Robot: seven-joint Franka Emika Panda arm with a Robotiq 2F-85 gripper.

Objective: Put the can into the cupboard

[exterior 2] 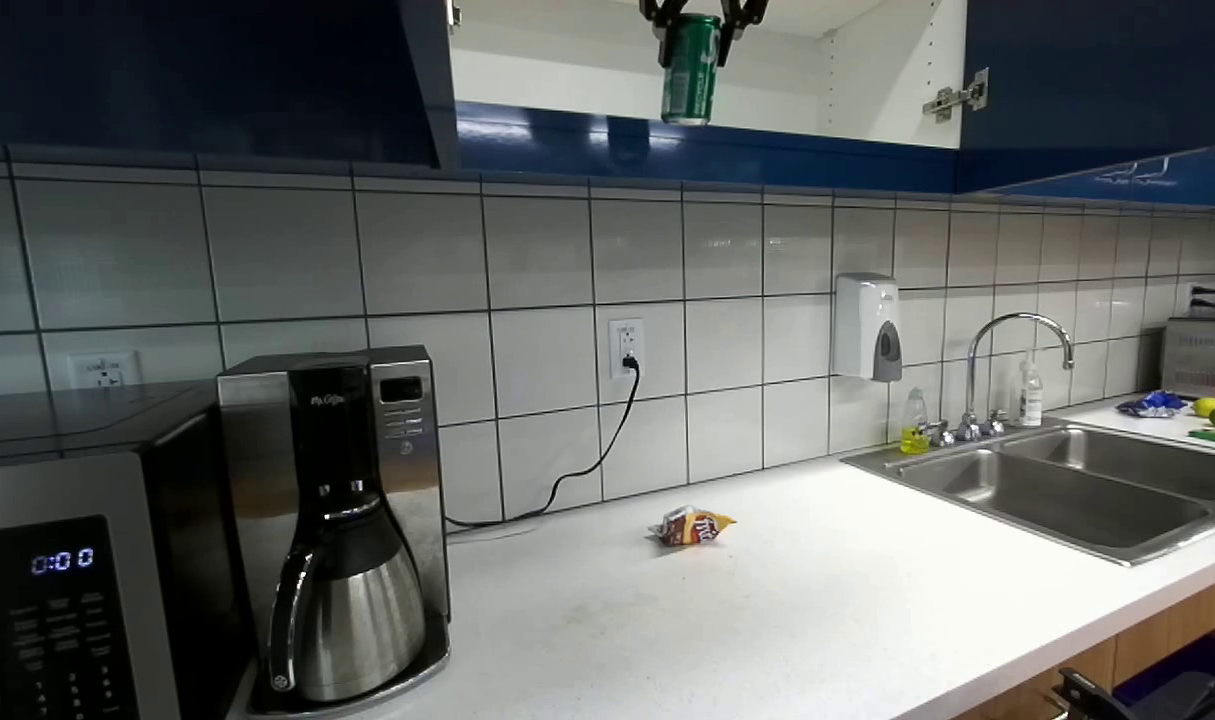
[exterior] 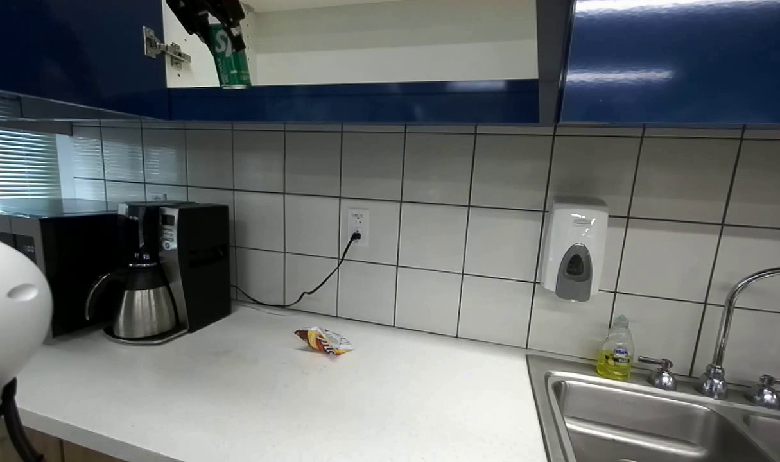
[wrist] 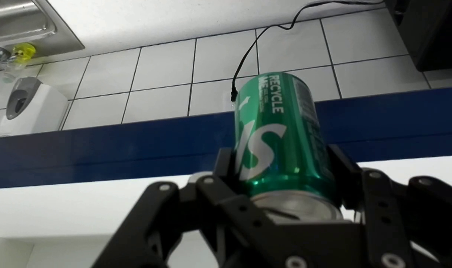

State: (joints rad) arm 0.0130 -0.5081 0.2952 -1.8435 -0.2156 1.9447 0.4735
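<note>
The can (exterior: 232, 69) is green with white marks, and it also shows in an exterior view (exterior 2: 689, 95) and in the wrist view (wrist: 281, 130). My gripper (exterior: 220, 40) is shut on it near its silvery top, with one finger on each side; the gripper also shows in an exterior view (exterior 2: 695, 60) and in the wrist view (wrist: 279, 160). The can hangs top up, slightly tilted, at the open cupboard (exterior: 357, 104). Its bottom overlaps the blue lower edge (exterior 2: 827, 152) in both exterior views. I cannot tell its exact depth.
An open blue door (exterior: 69, 58) with a hinge flanks the opening. Below are the counter (exterior: 396, 398), a coffee maker (exterior 2: 407, 480), a microwave (exterior 2: 117, 480) and a wrapper (exterior 2: 692, 527). A soap dispenser (exterior: 576, 247) hangs above the sink (exterior: 550, 410).
</note>
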